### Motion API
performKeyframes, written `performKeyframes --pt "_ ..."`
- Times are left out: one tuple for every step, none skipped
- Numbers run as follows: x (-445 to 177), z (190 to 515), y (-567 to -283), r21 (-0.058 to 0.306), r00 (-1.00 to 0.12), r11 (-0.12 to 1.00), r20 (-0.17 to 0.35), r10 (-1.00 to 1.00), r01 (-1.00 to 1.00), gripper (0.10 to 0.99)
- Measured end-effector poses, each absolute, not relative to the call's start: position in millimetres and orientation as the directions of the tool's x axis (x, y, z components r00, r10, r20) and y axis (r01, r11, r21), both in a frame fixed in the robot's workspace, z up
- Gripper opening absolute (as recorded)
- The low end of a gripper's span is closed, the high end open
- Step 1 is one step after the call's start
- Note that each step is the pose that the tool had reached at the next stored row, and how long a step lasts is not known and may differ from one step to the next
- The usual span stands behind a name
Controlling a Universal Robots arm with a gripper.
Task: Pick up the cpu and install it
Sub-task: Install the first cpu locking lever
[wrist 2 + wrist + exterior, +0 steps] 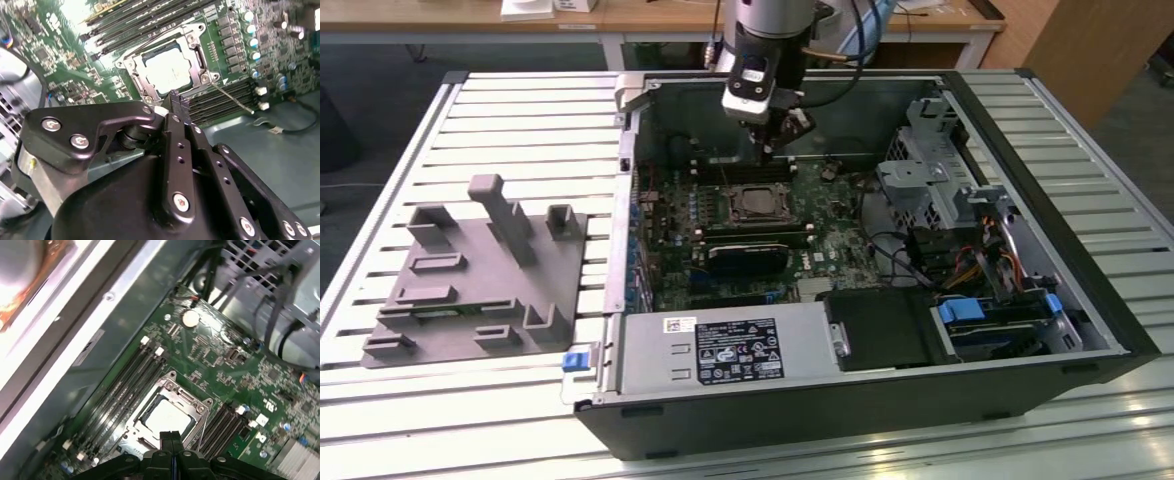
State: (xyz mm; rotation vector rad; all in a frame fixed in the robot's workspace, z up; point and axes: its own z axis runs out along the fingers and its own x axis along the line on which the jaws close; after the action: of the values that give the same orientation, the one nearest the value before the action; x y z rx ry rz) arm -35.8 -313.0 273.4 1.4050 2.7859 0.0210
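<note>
The cpu (pixel 167 70), a flat silver-grey square, lies inside the metal-framed socket (pixel 134 64) of the green motherboard. It also appears in the first wrist view (pixel 167 417) and the exterior view (pixel 754 203). My gripper (pixel 775 152) hangs inside the open computer case, above and just behind the socket, clear of the chip. In both wrist views its black fingertips (pixel 175 98) (pixel 170 438) are pressed together with nothing between them. A thin metal lever (pixel 231 96) sticks out beside the socket.
Memory slots (pixel 129 385) flank the socket on both sides. Case walls (pixel 635 180), drive cages (pixel 927 185) and cables (pixel 947 262) surround the board. A grey block-studded tray (pixel 474 270) sits on the slatted table at the exterior view's left.
</note>
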Motion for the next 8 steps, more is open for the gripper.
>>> performKeyframes --pt "-35.8 273.3 -313.0 0.022 -0.609 0.609 -0.013 0.793 0.793 0.106" --pt "-35.8 273.3 -312.9 0.022 -0.623 0.623 -0.013 0.782 0.782 0.106" --pt "-35.8 273.3 -312.9 0.022 -0.637 0.637 -0.013 0.771 0.771 0.106" --pt "-35.8 273.3 -313.0 0.022 -0.651 0.651 -0.013 0.759 0.759 0.106" --pt "-35.8 273.3 -313.0 0.022 -0.665 0.665 -0.013 0.747 0.747 0.106" --pt "-35.8 273.3 -313.0 0.022 -0.678 0.678 -0.013 0.735 0.735 0.106" --pt "-35.8 273.3 -313.0 0.022 -0.691 0.692 -0.013 0.722 0.722 0.106" --pt "-35.8 273.3 -313.0 0.022 -0.704 0.704 -0.013 0.710 0.710 0.106"
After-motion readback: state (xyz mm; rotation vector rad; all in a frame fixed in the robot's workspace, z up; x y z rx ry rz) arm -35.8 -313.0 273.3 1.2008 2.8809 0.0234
